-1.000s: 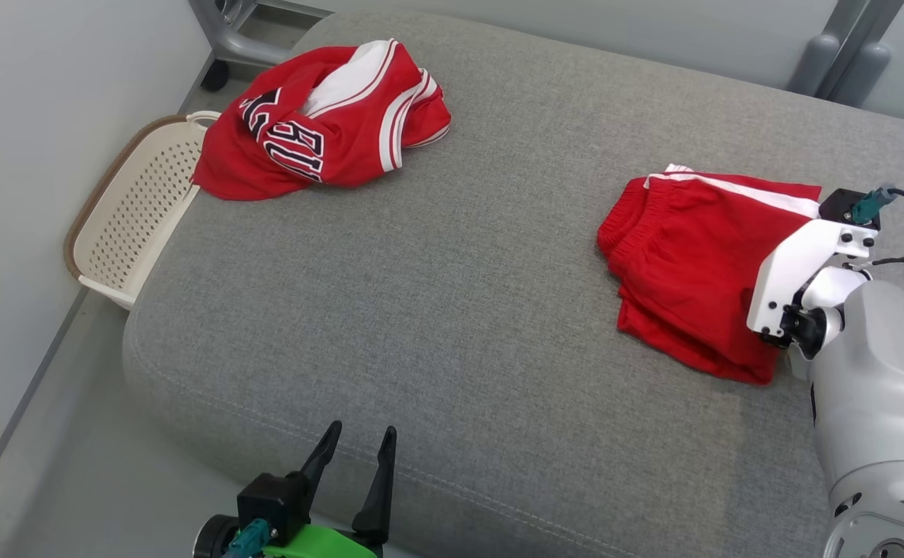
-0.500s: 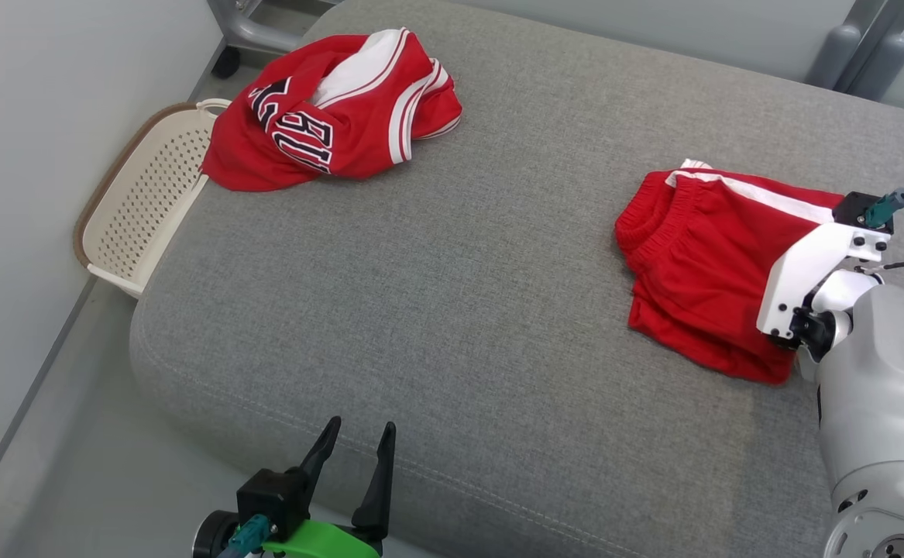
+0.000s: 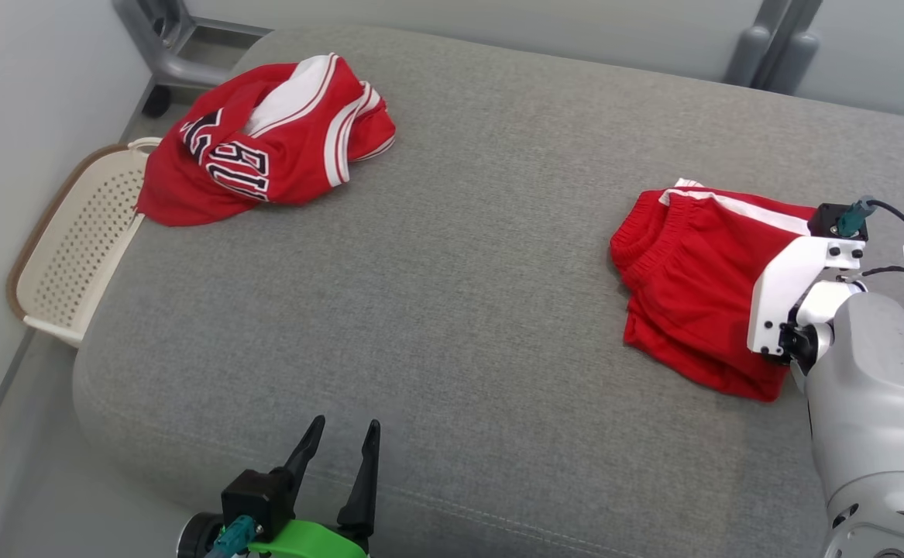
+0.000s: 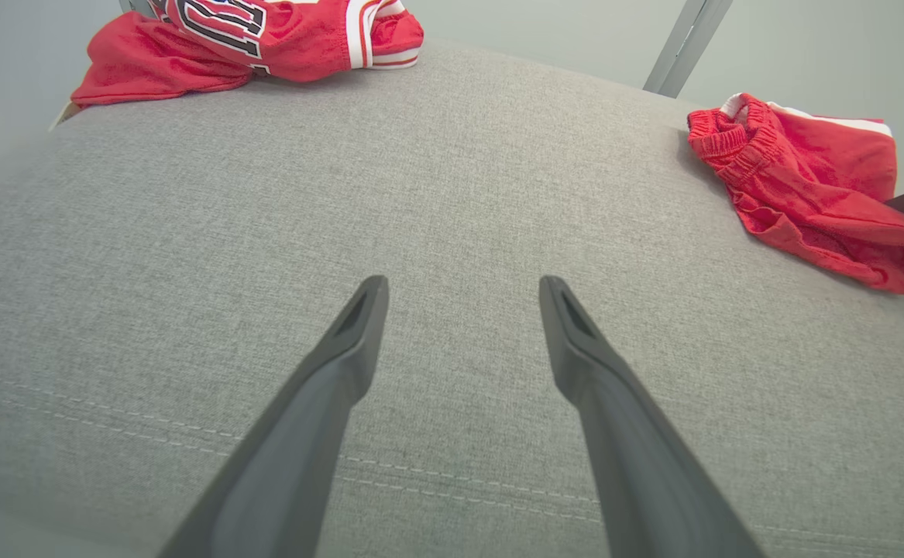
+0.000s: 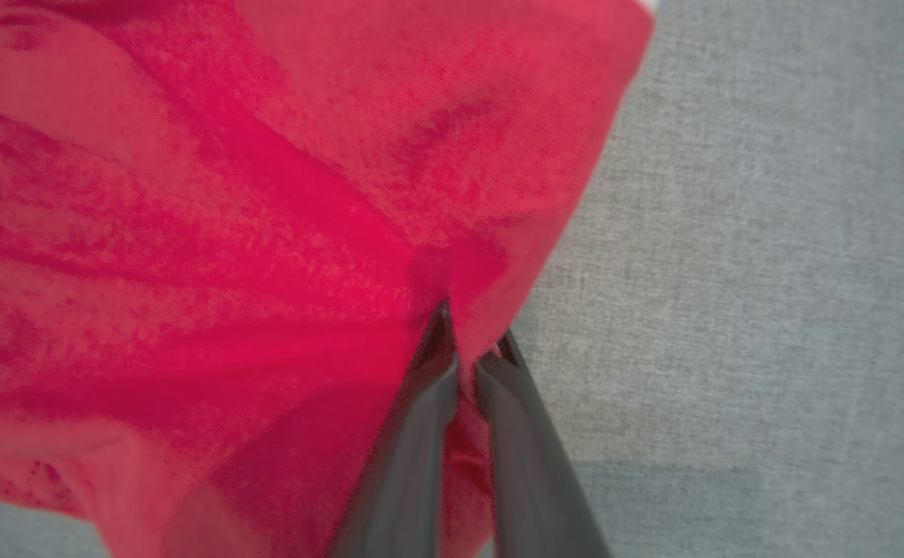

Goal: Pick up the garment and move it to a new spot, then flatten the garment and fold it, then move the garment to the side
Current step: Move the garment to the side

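Observation:
The folded red shorts with a white side stripe lie on the right part of the grey cushion. My right gripper is shut on the red fabric near its edge; in the head view the white wrist bracket hides its fingers over the shorts' near right corner. My left gripper is open above the cushion's front edge, holding nothing. In the left wrist view the left gripper points across bare cushion, with the shorts far to its right.
A crumpled red jersey with white trim and lettering lies at the cushion's far left corner, and the jersey shows again at the top of the left wrist view. A cream perforated basket sits off the cushion's left side. Grey metal posts stand behind.
The head camera has shifted, so the whole picture moved. Against the posts behind, the shorts have slid to the right with my right gripper on them. The left gripper stays open.

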Motion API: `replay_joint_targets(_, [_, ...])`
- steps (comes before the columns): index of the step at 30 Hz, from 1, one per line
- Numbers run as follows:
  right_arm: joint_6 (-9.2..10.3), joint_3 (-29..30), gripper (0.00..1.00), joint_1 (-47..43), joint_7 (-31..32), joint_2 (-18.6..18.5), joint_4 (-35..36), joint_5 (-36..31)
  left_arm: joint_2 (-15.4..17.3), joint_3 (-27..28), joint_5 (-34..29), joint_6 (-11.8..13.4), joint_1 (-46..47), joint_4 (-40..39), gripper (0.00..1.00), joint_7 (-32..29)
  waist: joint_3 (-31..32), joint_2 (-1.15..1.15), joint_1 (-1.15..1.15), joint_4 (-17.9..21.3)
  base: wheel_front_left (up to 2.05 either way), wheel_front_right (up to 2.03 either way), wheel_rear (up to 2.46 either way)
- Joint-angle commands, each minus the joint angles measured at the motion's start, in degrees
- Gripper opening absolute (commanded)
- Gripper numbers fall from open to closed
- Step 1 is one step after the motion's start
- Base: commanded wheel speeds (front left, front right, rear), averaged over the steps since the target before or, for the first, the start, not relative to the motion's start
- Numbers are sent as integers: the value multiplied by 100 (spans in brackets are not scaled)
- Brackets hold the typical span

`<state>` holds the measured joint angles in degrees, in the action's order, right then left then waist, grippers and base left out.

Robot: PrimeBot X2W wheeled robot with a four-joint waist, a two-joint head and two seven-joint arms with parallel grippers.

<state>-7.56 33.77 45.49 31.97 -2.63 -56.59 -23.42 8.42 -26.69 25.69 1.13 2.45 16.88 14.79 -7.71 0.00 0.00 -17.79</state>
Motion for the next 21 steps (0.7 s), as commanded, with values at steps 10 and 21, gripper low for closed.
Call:
replay_joint_targets(10, [13, -560, 0, -203, 157, -217, 196, 377, 119, 1, -11, 69, -65, -180, 100, 14, 88, 0, 0, 1009, 0, 0, 0])
replay_joint_targets(21, [14, -1312, 0, -150, 261, -897, 499, 876, 279, -46, -106, 80, 177, -361, 100, -89, -368, 0, 0, 1469, 0, 0, 0])
